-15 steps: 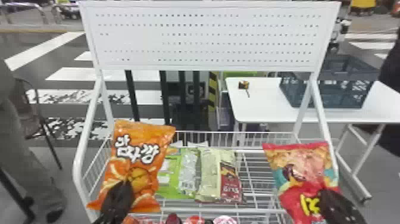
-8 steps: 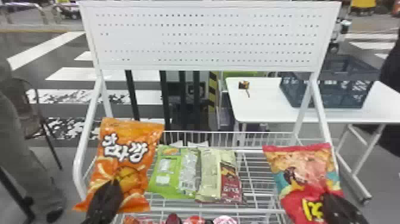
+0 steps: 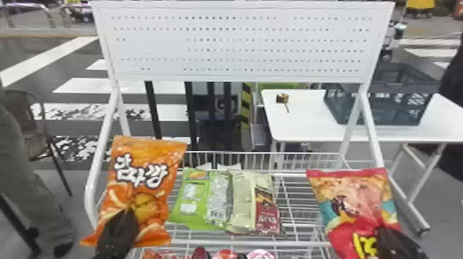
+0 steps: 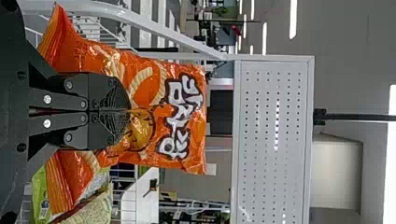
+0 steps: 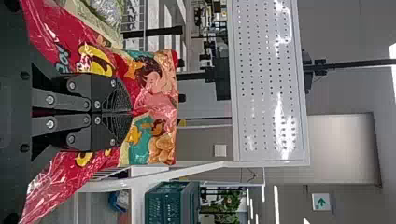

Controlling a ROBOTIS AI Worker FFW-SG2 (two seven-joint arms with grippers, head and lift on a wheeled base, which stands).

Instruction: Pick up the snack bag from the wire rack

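In the lower left of the head view, the left claw [image 3: 128, 214] is fully closed and it pinches the orange snack bag [image 3: 163, 148]. In the lower right, the right claw [image 3: 381, 231] is also closed, on the red snack bag [image 3: 355, 193]; between these two bags, a green bag [image 3: 191, 210] lies on the wire rack [image 3: 289, 244].

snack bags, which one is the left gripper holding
The orange bag with big white lettering. The red and teal bag is in the right gripper; the green bag and cream bag lie on the wire rack.
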